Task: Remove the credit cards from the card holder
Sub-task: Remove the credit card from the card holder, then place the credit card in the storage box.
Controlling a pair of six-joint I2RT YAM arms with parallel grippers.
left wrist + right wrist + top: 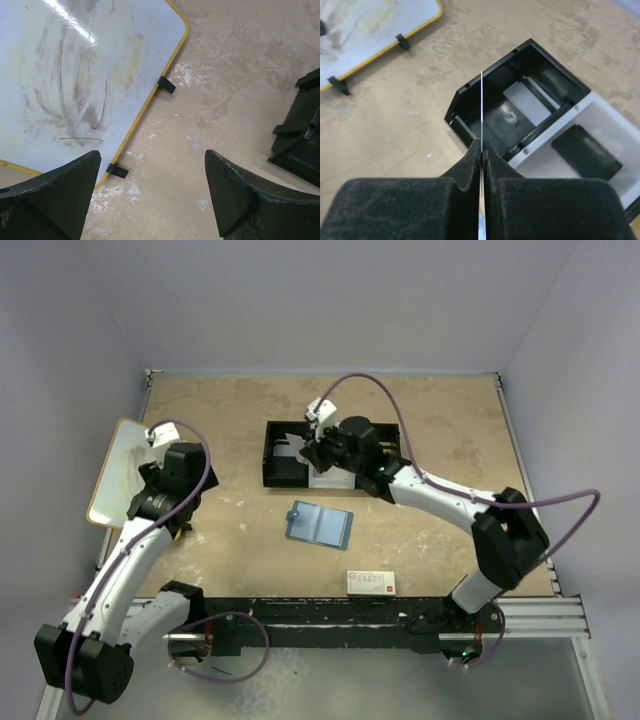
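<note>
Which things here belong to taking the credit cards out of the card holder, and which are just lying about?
Job: open blue card holder; thin card, pinched edge-on in the right claw.
Lying about: yellow-edged whiteboard; white box with red print; black-and-white tray, though the card hangs above it.

An open blue wallet [320,524] lay flat near the middle of the tan tabletop [450,440], apart from everything else. Behind it sat a black tray [275,472], and the right pincer [318,452] hung over it, its jaws hidden by the wrist. A white box with red print [370,582] lay near the front edge. The left pincer [158,480] hovered at the right edge of a yellow-rimmed whiteboard [115,465].
</note>
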